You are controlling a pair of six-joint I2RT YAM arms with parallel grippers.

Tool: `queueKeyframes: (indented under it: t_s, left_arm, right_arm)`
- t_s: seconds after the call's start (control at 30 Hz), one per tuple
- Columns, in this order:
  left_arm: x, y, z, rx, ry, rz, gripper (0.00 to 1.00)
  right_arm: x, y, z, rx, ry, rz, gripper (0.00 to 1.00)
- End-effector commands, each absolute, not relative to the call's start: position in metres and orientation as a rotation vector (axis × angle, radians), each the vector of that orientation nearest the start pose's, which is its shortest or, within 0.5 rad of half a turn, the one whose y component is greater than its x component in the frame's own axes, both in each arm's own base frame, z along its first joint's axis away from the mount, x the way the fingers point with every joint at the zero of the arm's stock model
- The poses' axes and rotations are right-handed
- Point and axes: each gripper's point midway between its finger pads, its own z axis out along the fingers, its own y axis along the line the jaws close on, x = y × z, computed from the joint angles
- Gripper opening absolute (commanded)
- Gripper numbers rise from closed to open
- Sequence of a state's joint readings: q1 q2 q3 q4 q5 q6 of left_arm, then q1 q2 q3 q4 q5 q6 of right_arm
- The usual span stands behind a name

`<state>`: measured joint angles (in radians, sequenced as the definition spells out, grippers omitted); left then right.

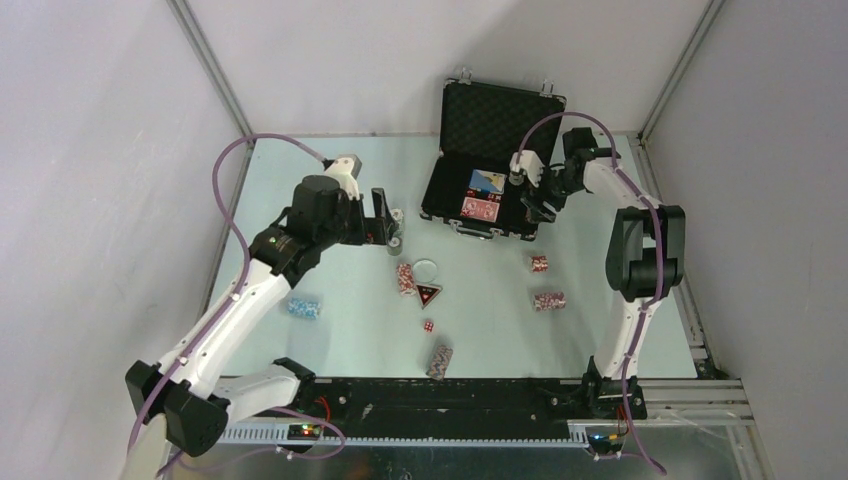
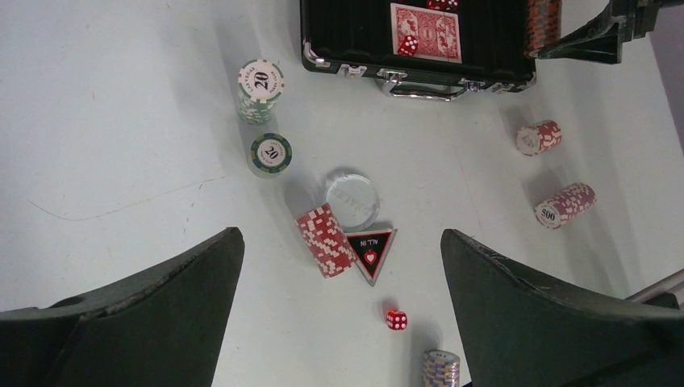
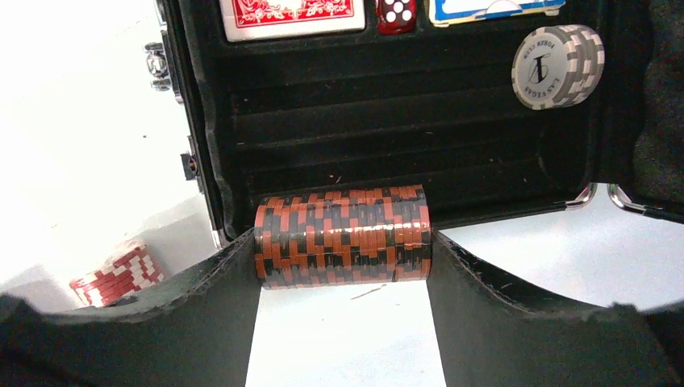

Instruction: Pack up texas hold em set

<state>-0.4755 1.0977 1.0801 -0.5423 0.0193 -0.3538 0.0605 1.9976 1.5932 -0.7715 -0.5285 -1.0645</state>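
My right claw (image 3: 342,266) grips an orange-and-black chip stack (image 3: 343,234) end to end. The stack lies on its side just over the near rim of the open briefcase (image 3: 363,121). I judge the step is seating it in a foam groove. I should keep the roll parallel with the grooves, lower it until it rests, and only then let go, or the chips may fan out. Inside the case lie a red card deck (image 3: 286,16), a blue deck (image 3: 492,8), a red die (image 3: 395,14) between them, and a short grey-and-white stack (image 3: 558,66). My left claw (image 2: 340,242) hangs wide and empty over the table (image 2: 121,121), near the green-and-white chip stacks.
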Motion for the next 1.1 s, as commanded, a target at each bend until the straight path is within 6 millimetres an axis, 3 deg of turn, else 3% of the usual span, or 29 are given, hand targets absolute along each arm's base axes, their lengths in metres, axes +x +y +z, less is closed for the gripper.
queueKeyframes:
  t_s: [0.0, 0.2, 0.33, 0.4, 0.5, 0.53, 0.6, 0.83, 0.87, 0.9, 0.97, 1.03, 1.07]
  left_arm:
    - [0.288, -0.166, 0.253, 0.17, 2.125, -0.487, 1.0]
    - [0.279, -0.164, 0.246, 0.158, 2.139, -0.506, 1.0]
    - [0.274, -0.162, 0.245, 0.151, 2.136, -0.514, 1.0]
    - [0.273, -0.162, 0.244, 0.15, 2.137, -0.516, 1.0]
    - [0.272, -0.159, 0.243, 0.148, 2.14, -0.502, 1.0]
    - [0.271, -0.158, 0.242, 0.152, 2.147, -0.492, 1.0]
    - [0.272, -0.154, 0.245, 0.158, 2.144, -0.464, 1.0]
    - [0.271, -0.16, 0.242, 0.138, 2.167, -0.505, 1.0]
    - [0.27, -0.163, 0.24, 0.143, 2.172, -0.524, 1.0]
    - [0.272, -0.165, 0.24, 0.136, 2.166, -0.536, 1.0]
    - [0.273, -0.168, 0.237, 0.131, 2.167, -0.547, 1.0]
    - [0.276, -0.168, 0.234, 0.127, 2.167, -0.545, 1.0]
    - [0.277, -0.167, 0.233, 0.122, 2.168, -0.536, 1.0]
  right_arm:
    - [0.458, 0.093, 0.103, -1.48, 1.971, 0.357, 0.34]
    - [0.46, 0.102, 0.09, -1.481, 2.008, 0.362, 0.35]
    - [0.461, 0.113, 0.087, -1.467, 2.013, 0.401, 0.42]
    - [0.459, 0.116, 0.083, -1.483, 2.03, 0.398, 0.54]
    - [0.46, 0.114, 0.084, -1.458, 2.043, 0.378, 0.88]
    - [0.464, 0.114, 0.089, -1.425, 2.04, 0.367, 0.97]
    - [0.47, 0.107, 0.1, -1.354, 2.044, 0.362, 0.99]
    - [0.475, 0.108, 0.159, -1.144, 1.996, 0.32, 1.0]
    - [0.474, 0.112, 0.177, -1.1, 1.971, 0.303, 1.0]
    - [0.468, 0.115, 0.175, -1.084, 1.981, 0.311, 1.0]
    - [0.454, 0.125, 0.19, -1.006, 1.963, 0.33, 1.0]
    - [0.431, 0.14, 0.219, -0.94, 1.897, 0.352, 1.0]
    - [0.421, 0.142, 0.21, -0.909, 1.912, 0.369, 1.0]
